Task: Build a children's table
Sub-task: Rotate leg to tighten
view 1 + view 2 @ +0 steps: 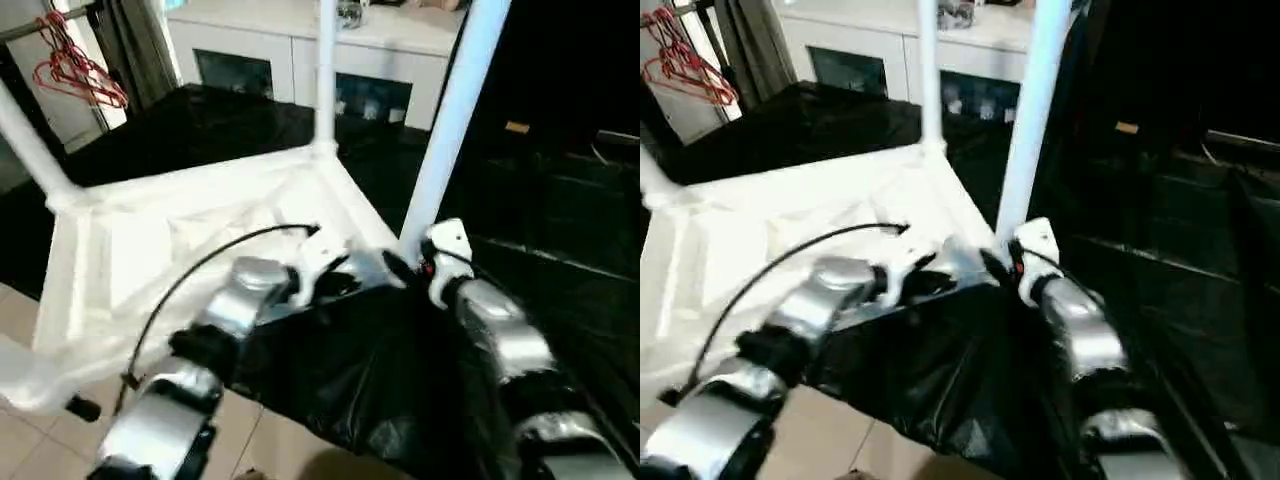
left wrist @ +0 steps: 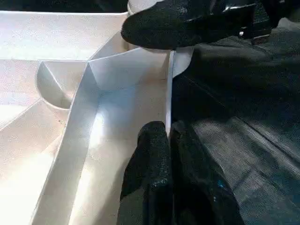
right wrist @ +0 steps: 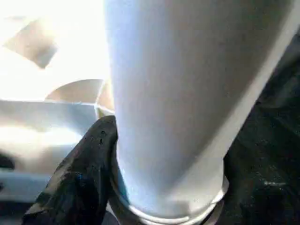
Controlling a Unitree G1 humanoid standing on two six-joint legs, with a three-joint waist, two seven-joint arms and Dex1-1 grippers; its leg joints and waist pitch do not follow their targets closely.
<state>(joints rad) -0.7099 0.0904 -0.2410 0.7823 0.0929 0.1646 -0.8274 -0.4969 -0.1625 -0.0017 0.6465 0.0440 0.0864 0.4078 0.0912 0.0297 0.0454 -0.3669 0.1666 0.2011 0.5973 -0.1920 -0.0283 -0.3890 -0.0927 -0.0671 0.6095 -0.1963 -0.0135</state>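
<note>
Three white legs stand up from the children's table top [image 1: 190,250], which lies upside down on a worktop [image 1: 560,250] covered in black plastic sheet. One leg [image 1: 30,150] rises at the far left corner, a thin-looking one [image 1: 326,70] at the far corner, and the nearest leg [image 1: 455,110] stands in the corner socket close to the robot's right arm.

The right gripper [image 3: 154,187] is wrapped around the bottom of that nearest leg. Its black finger [image 3: 79,178] presses against the leg's side, just above the flared end sitting in the socket. So this gripper is grasping the leg.

The left gripper [image 2: 169,145] is clenched on the thin side rim [image 2: 168,93] of the table top, one finger on each side of the wall. From the left wrist view you can see the ribs [image 2: 79,117] on the underside and a curved wall by the corner.

Behind the worktop stands a white cabinet [image 1: 300,50] with glass doors. Red hangers [image 1: 75,65] hang at the far left
</note>
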